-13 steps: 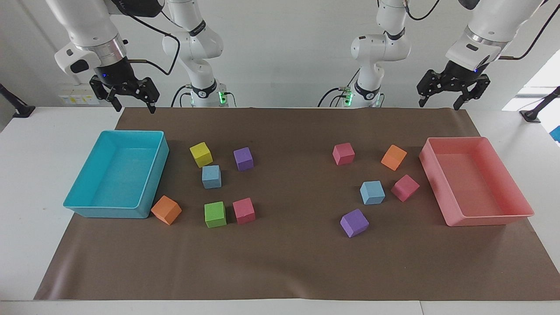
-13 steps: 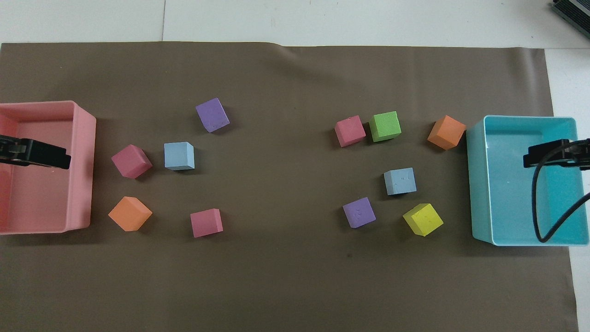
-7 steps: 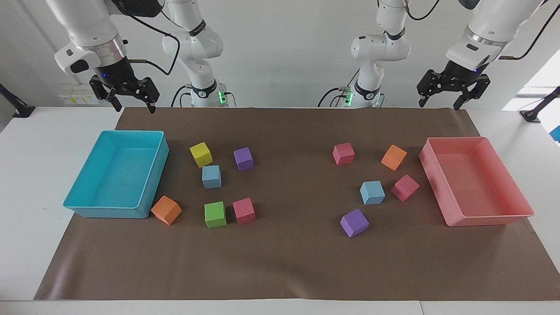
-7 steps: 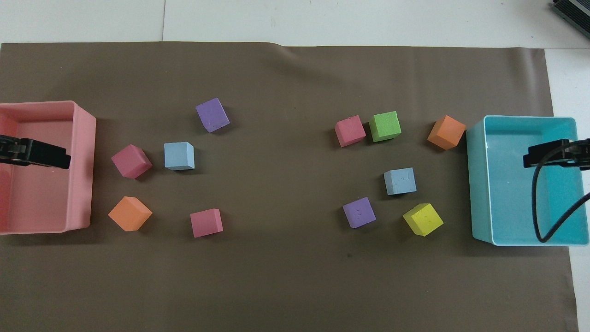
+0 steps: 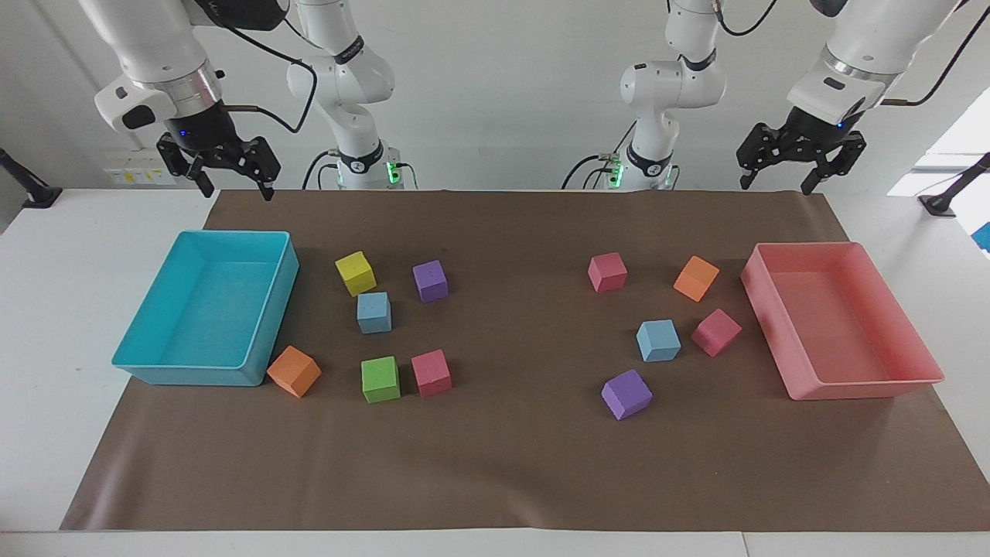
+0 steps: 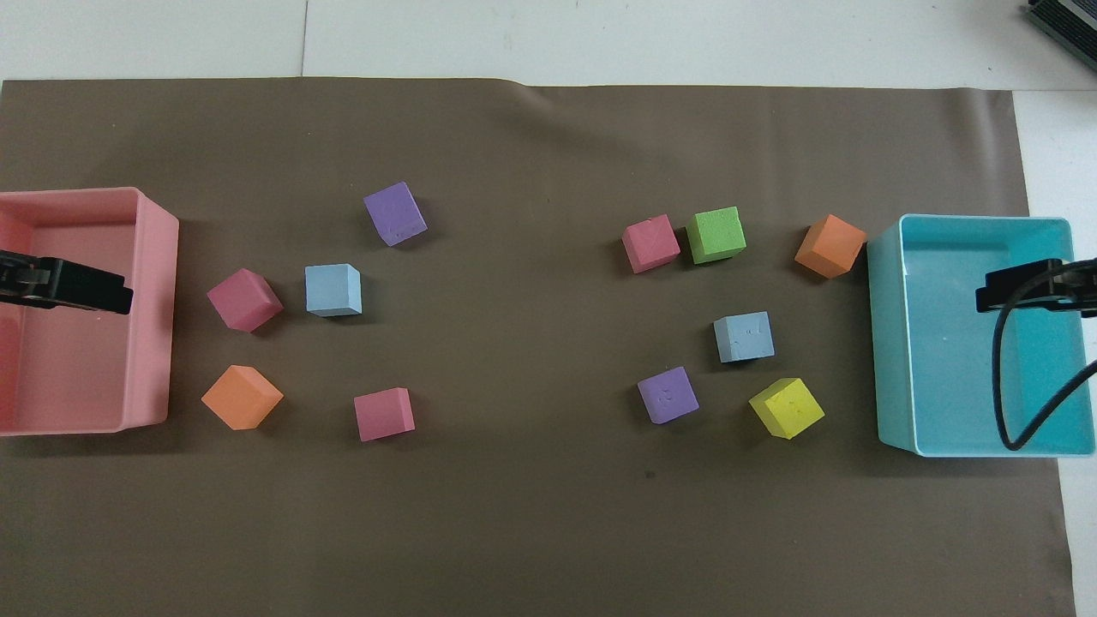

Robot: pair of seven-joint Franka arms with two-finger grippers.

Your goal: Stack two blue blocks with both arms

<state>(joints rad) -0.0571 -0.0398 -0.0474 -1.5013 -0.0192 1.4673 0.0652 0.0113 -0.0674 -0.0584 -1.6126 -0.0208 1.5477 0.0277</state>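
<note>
Blue blocks: one blue block is sitting toward the right arm's end of the table, just beside a yellow cube; the other blue block is lying toward the left arm's end, just beside a pink cube. The two are resting well apart, both flat on the brown mat.
Open room: a wide bare strip of mat is running between the two clusters of cubes, and another along the mat's edge farthest from the robots.
Edges: the turquoise tray is sitting at the right arm's end, an orange cube touching its corner; the pink tray is sitting at the left arm's end.
Left gripper: the left gripper is hanging high by the pink tray's end, fingers spread and gripping nothing.
Right gripper: the right gripper is hanging high by the turquoise tray's end, fingers spread, empty.
Change: the right gripper is sitting at the same height as a second ago; the blocks are lying where they were.
Cut off: in the overhead view only the grippers' tips are showing, at the frame's side edges over the trays.
</note>
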